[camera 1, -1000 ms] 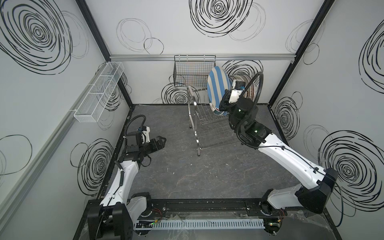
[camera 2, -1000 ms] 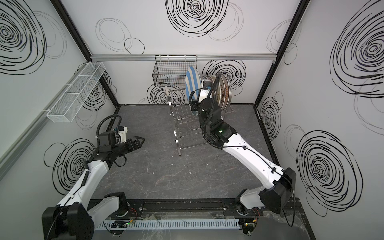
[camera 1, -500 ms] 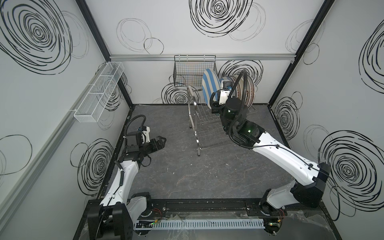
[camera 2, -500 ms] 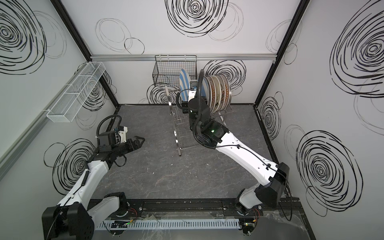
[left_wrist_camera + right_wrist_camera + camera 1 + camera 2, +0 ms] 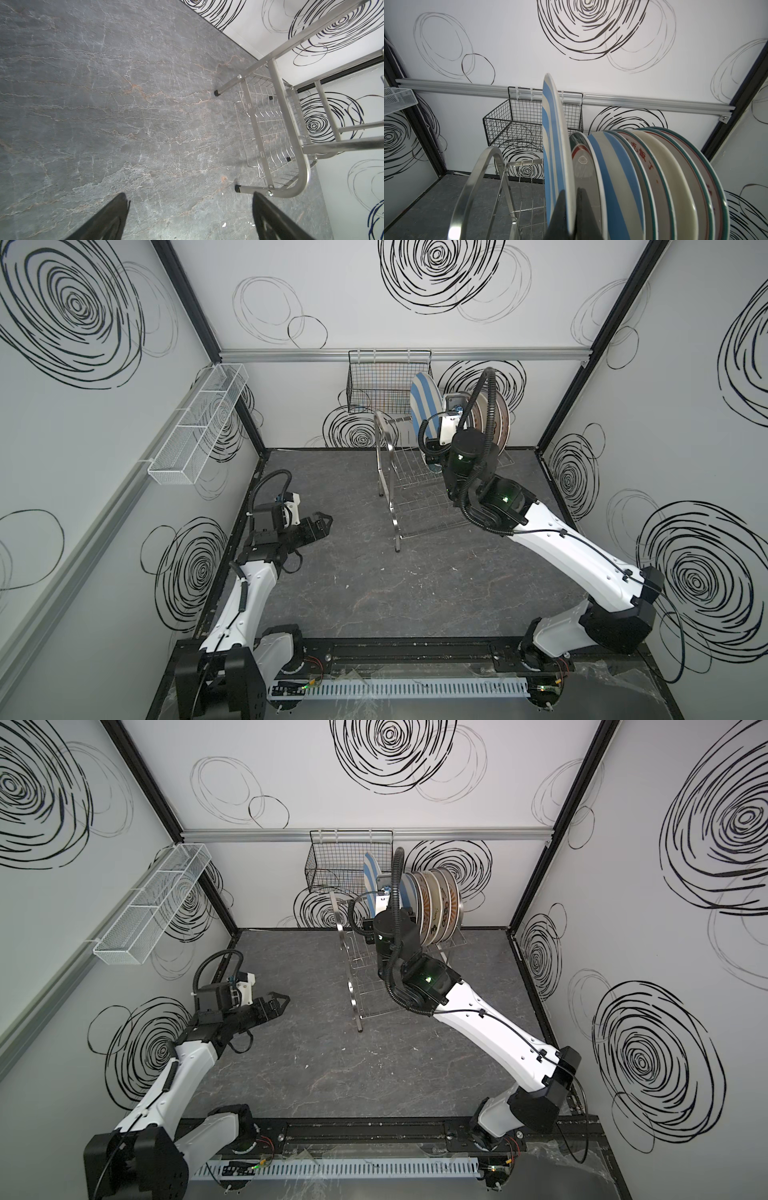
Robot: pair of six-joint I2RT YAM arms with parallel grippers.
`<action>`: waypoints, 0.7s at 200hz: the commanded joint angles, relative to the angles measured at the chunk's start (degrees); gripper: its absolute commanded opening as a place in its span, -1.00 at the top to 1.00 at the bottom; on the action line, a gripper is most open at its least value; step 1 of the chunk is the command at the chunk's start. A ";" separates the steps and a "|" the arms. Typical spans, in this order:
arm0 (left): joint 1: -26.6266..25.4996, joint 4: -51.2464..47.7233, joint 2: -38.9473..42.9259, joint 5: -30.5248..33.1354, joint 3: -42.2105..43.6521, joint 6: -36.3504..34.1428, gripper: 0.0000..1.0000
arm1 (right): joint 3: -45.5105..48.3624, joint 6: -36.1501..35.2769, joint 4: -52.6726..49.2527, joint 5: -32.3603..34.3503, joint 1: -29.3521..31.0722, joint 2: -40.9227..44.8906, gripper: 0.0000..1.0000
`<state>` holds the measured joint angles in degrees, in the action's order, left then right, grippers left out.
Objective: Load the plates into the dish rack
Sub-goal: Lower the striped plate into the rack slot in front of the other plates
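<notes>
- Plainly, in a top view the right gripper [image 5: 432, 448] is clamped on the near rim of the striped plate [image 5: 423, 406]; the plate stands on edge over the upper tier of the dish rack [image 5: 388, 472], its face turned sideways, between the rack's arched frame and the racked plates [image 5: 496, 423]; the left gripper [image 5: 322, 522] hangs well apart over the table [image 5: 374, 593], jaws spread and holding nothing, so the right arm is the nearer one.
- In a top view from the neighbouring eye, the racked plates [image 5: 436, 907] show as a tight row on edge, which the arm's cable half hides in the other; the striped plate [image 5: 369, 871] rises above that row, just beside its left end.
- In the left wrist view only the open left gripper [image 5: 189, 194], bare table and the rack's lower tier and feet [image 5: 291, 135] appear; no plate is in view there.
- In the right wrist view the right gripper [image 5: 571, 193] pinches the striped plate [image 5: 556, 135] at its lower rim; the plate runs straight up from the fingers, parallel to the row [image 5: 654, 176] and close beside the first plate in it; I judge that the coming move is first sideways to the left, away from the row, with only a little lowering; whether the bottom edge has met the slot wires cannot be told; the black wire basket [image 5: 529, 124] hangs behind.
</notes>
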<state>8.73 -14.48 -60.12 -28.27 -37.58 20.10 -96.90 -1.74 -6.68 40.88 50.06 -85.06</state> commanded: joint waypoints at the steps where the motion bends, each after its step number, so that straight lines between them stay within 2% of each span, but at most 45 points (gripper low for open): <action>1: -0.21 1.75 0.52 -0.73 0.47 -1.03 -0.92 | -2.83 -2.12 0.51 2.14 0.93 0.10 1.00; 41: -0.21 1.65 0.87 -0.65 0.45 -1.16 -0.92 | -4.58 -1.13 0.34 -0.63 2.82 -0.58 1.00; 63: -0.25 1.56 1.28 -0.56 0.58 -1.11 -0.92 | -5.14 -0.81 0.28 0.58 2.83 -2.23 1.00; 140: -0.31 1.47 1.45 -0.56 0.67 -1.16 -0.92 | -7.67 2.26 -1.52 0.64 -1.03 -6.96 1.00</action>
<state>8.71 -14.50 -59.53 -28.27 -37.50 20.10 -101.54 -0.99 -8.80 40.93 50.00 -92.25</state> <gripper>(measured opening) 0.959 0.063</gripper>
